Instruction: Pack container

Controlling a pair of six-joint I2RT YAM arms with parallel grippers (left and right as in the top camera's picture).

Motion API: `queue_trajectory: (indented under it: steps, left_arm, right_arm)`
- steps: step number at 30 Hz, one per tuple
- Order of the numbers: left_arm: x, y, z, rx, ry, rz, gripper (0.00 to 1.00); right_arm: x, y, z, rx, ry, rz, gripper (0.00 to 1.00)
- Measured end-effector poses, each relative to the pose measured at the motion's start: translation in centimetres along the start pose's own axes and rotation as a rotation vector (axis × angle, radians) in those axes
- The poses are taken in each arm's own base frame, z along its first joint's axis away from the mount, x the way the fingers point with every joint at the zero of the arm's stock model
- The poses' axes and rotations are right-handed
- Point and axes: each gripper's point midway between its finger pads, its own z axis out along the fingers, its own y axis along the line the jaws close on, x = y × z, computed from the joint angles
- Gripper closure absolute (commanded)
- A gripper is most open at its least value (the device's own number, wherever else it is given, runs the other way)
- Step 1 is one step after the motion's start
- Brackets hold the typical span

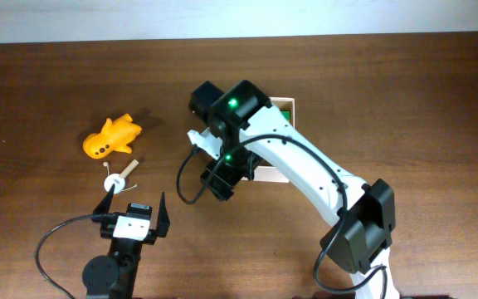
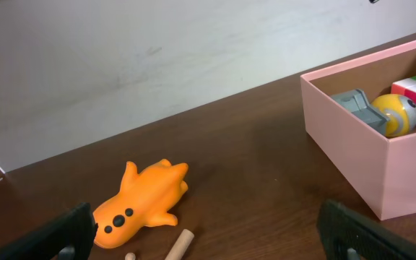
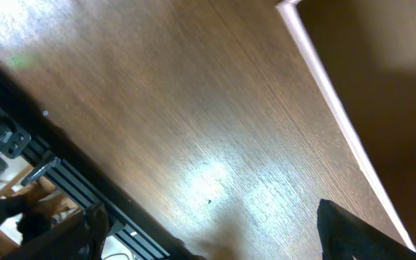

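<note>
Square, shallow pink-walled cardboard container [image 2: 341, 148] sits centre-far, several toys inside. Right gripper [image 3: 215, 235] hangs empty, jaws spread, just beside its front wall. Left gripper [image 1: 134, 209], jaws likewise spread, faces orange rubber toy [image 1: 112, 137]: likely next pick.

Three views: one fixed overhead, two wrist-mounted.
Overhead looks straight down from far, covering most of the table [image 1: 438, 100]. Left wrist sits low and faces level across the wood toward the wall [image 2: 121, 65], close to the orange toy [image 2: 141, 195] and the container [image 2: 352, 155]; overhead shares both. Right wrist tilts steeply down, very close, catching mostly bare table and the container rim.
</note>
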Motion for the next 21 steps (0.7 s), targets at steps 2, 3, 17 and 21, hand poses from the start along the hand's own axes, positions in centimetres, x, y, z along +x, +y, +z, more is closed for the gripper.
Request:
queue_trajectory:
  steps: [2,3,17,21]
  left_arm:
    - [0.0,0.0,0.0,0.0,0.0,0.0,0.01]
    - [0.0,0.0,0.0,0.0,0.0,0.0,0.01]
    - [0.0,0.0,0.0,0.0,0.0,0.0,0.01]
    - [0.0,0.0,0.0,0.0,0.0,0.0,0.01]
  right_arm:
    - [0.0,0.1,0.1,0.008,0.003,-0.008,0.14]
    - [0.0,0.0,0.1,0.013,0.004,-0.008,0.14]
    - [1.4,-4.4,2.6,0.175,0.064,0.239,0.15]
    - [2.1,-5.3,3.1,0.224,0.078,0.359,0.15]
